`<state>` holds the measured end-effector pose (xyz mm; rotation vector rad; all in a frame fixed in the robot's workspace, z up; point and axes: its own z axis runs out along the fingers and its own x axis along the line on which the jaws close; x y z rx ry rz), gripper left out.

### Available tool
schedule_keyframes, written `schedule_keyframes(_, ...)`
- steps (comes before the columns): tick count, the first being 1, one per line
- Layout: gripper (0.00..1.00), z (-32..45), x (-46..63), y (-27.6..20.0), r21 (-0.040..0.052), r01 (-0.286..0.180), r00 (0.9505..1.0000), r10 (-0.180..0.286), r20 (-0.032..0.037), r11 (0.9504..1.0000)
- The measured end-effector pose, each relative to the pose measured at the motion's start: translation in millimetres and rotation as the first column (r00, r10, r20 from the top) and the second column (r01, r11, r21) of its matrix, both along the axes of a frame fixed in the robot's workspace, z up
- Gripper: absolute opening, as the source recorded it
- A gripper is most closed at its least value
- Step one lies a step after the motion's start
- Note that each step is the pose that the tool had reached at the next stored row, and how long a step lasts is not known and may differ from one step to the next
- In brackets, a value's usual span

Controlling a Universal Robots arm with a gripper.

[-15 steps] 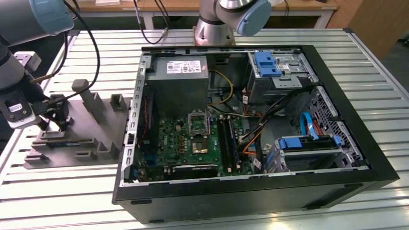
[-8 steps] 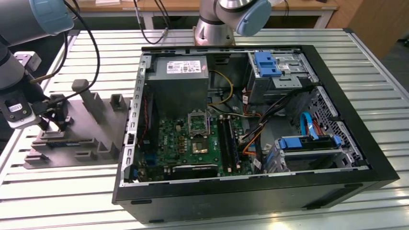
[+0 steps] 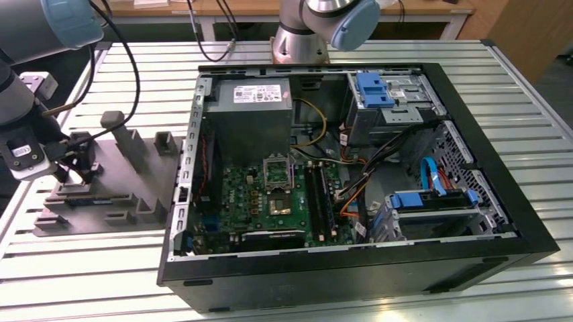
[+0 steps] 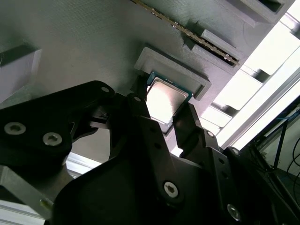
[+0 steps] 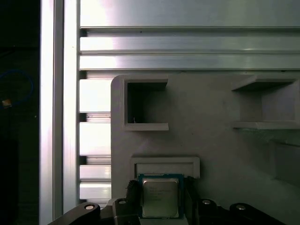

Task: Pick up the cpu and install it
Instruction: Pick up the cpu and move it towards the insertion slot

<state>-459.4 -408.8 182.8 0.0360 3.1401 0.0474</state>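
Observation:
The cpu (image 5: pixel 160 197) is a small square chip with a pale silvery top and a green rim. It lies on the grey moulded tray (image 5: pixel 211 140) against a raised U-shaped ledge (image 5: pixel 165 165). In both wrist views my gripper (image 4: pixel 164 115) straddles it, one black finger (image 4: pixel 140 112) on each side, pressed to its edges. In the exterior view the gripper (image 3: pixel 76 176) is low over the tray (image 3: pixel 125 194) at the exterior view's left. The open computer case (image 3: pixel 358 168) holds the motherboard with its cpu socket (image 3: pixel 280 202).
The tray carries upright posts (image 3: pixel 121 134) and pockets (image 5: pixel 145 103) around my gripper. A memory stick (image 4: pixel 201 40) stands in a slot on the tray. The case wall (image 3: pixel 192 154) rises between tray and motherboard. Cables (image 3: pixel 376 168) and blue drive brackets (image 3: pixel 372 90) fill the case's far side.

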Motion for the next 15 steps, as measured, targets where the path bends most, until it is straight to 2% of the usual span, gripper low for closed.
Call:
schedule_keyframes(7, 0.47, 4.6, 0.0, 0.0, 0.0001, 0.000, 1.0000, 0.000, 0.0002, 1.0000)
schedule_keyframes(15, 0.47, 14.3, 0.0, 0.0, 0.0001, 0.000, 1.0000, 0.000, 0.0002, 1.0000)
